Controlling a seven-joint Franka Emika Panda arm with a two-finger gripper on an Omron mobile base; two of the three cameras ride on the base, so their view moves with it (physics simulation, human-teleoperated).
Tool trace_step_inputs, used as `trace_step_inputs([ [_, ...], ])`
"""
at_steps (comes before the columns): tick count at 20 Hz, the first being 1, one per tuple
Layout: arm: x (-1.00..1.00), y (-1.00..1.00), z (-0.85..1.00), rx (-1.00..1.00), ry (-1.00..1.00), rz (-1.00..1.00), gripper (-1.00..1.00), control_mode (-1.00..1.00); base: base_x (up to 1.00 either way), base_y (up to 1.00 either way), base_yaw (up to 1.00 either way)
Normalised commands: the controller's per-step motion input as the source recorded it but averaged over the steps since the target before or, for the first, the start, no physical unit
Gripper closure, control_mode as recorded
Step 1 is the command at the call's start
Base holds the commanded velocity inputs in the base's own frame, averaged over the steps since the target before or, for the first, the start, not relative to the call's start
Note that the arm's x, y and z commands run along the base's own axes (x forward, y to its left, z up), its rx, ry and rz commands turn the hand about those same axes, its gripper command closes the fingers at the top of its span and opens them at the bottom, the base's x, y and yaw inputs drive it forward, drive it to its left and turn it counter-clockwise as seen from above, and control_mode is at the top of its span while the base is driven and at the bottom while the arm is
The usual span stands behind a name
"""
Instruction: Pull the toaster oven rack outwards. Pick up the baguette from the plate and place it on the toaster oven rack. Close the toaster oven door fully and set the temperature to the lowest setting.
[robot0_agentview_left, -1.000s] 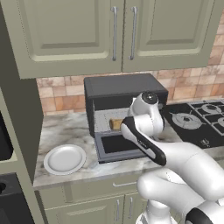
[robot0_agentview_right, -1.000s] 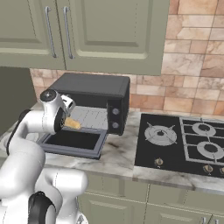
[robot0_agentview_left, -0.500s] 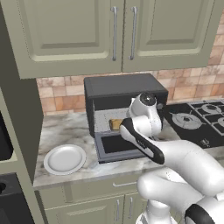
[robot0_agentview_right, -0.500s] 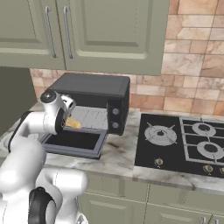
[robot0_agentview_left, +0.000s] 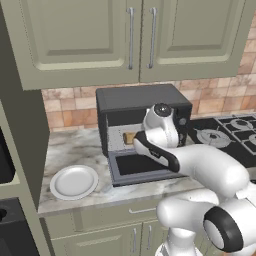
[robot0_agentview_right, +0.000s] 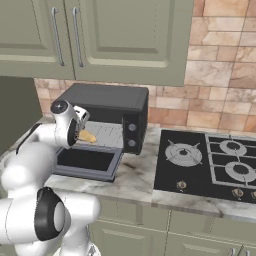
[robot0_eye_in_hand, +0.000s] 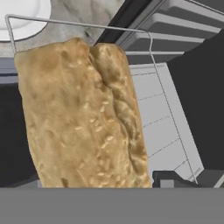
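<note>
Claw (robot0_agentview_right: 79, 134) at the mouth of the oven (robot0_agentview_left: 142, 102), jaws spread wide around the baguette (robot0_eye_in_hand: 83, 118); whether they grip it or merely flank it cannot be told. One dark fingertip (robot0_eye_in_hand: 173, 178) shows beside the loaf. The baguette lies over the wire rack (robot0_eye_in_hand: 164, 118), which is drawn out from the cavity. Below, the door (robot0_agentview_left: 142, 167) hangs open and flat. The white plate (robot0_agentview_left: 74, 182) sits bare on the counter (robot0_agentview_left: 70, 150), left of the oven.

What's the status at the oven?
Tool at oven mouth. Baguette over the rack, grip unclear. Door down, plate bare.
</note>
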Motion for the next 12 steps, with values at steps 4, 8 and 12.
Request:
trace_step_inputs([
  [4,0.01,0.0,-0.1,-0.01,0.0,0.0,1.0,-1.0,0.0,0.0,0.0],
  [8,0.0,0.0,-0.2,0.0,0.0,0.0,1.0,-1.0,0.0,0.0,0.0],
  [12,0.0,0.0,-0.11,0.0,0.0,0.0,1.0,-1.0,0.0,0.0,0.0],
])
